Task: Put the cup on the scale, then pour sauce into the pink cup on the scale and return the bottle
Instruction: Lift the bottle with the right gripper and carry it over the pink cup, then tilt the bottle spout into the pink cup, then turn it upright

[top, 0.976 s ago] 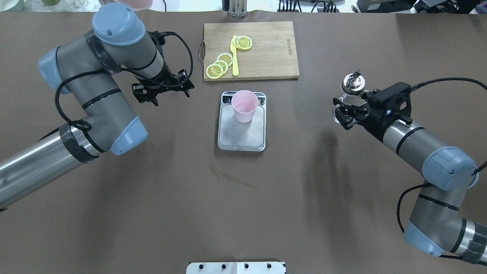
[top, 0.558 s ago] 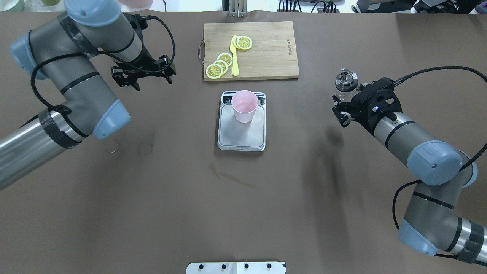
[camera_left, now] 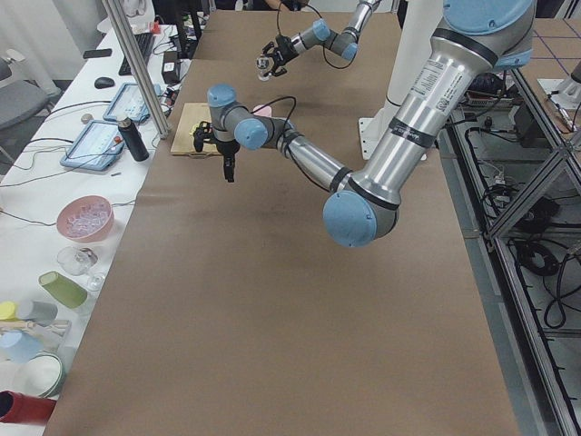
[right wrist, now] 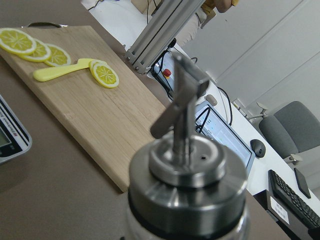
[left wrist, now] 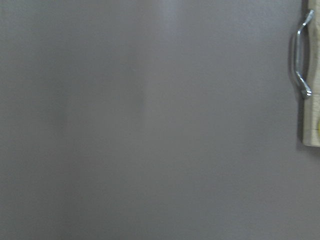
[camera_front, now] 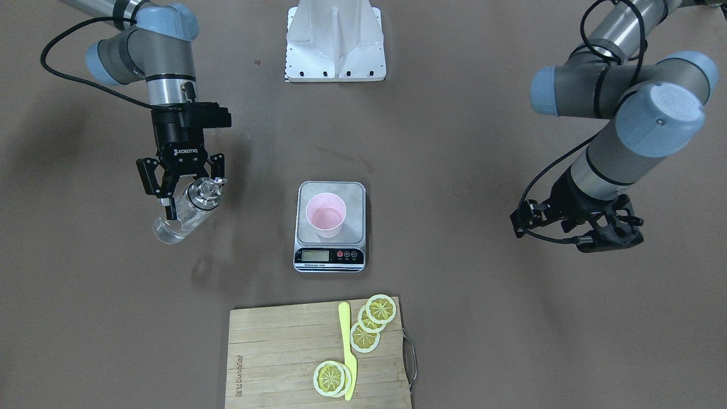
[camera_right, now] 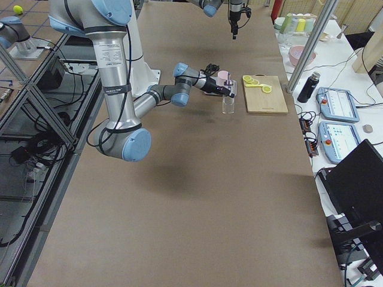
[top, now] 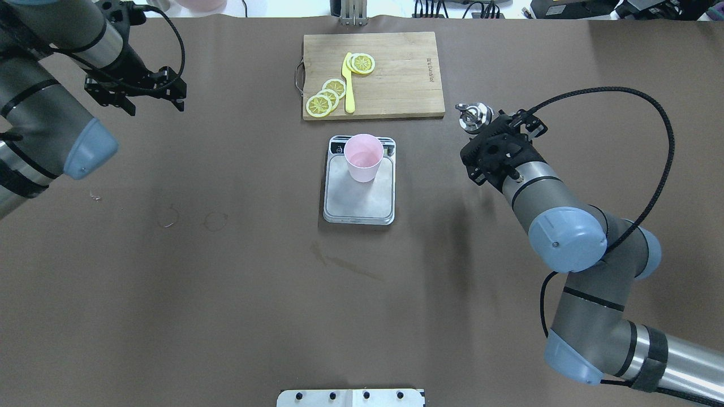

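The pink cup (top: pixel 362 158) stands upright on the scale (top: pixel 358 204), at the display end of its platform; both also show in the front view, the cup (camera_front: pixel 325 215) and the scale (camera_front: pixel 356 196). My right gripper (camera_front: pixel 184 196) is shut on the clear glass bottle (camera_front: pixel 173 224) and holds it above the table, apart from the scale on the robot's right of it. The bottle's silver pourer cap (top: pixel 472 113) stands at the lower middle of the right wrist view (right wrist: pixel 187 170). Clear sauce shows in the bottle. My left gripper (top: pixel 136 97) is open and empty at the far left of the table.
A wooden cutting board (top: pixel 396 73) with lemon slices (top: pixel 325 97) and a yellow knife (top: pixel 348 85) lies just beyond the scale. Its metal handle (left wrist: pixel 300 55) shows in the left wrist view. The white robot base plate (camera_front: pixel 335 40) is at the near edge.
My right arm has carried the bottle left, toward the scale and the cutting board. My left arm has swung away from the scale to the table's far left, gripper still open.
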You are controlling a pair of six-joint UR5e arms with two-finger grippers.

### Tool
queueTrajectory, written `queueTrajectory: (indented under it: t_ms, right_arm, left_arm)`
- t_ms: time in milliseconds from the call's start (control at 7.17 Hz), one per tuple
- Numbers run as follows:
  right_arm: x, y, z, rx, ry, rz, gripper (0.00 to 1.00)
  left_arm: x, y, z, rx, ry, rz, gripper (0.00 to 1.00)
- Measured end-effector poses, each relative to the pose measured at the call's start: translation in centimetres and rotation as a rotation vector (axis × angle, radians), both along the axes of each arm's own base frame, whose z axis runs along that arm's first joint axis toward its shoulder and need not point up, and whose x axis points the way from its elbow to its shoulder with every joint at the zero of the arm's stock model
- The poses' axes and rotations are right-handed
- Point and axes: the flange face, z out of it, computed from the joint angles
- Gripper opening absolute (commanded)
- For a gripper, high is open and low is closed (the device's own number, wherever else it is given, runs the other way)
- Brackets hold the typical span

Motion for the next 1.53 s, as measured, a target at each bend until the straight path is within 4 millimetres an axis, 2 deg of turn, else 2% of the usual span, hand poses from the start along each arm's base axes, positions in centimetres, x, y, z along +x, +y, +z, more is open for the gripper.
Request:
queueTrajectory:
  t_ms: [279,558,1115,1534]
  right_arm:
    - [-3.6,1.1,-3.3,0.015,0.135,0.015,0.00]
    - [-5.9,1.9,-5.1,0.022,0.253,0.030,0.00]
    - [-8.0,1.2,-4.7,0.047,0.464,0.081,0.00]
    - [-10.0,0.3,-5.6,0.077,0.636,0.067,0.00]
  left_arm:
    - [-2.9,-0.3,2.7,0.023,-0.022,0.025,0.98]
    - [-3.6,-0.2,4.0,0.024,-0.033,0.036,0.98]
    - [-3.7,-0.2,4.8,0.018,-0.043,0.035,0.98]
    - [-3.6,-0.4,5.6,0.017,-0.052,0.042,0.98]
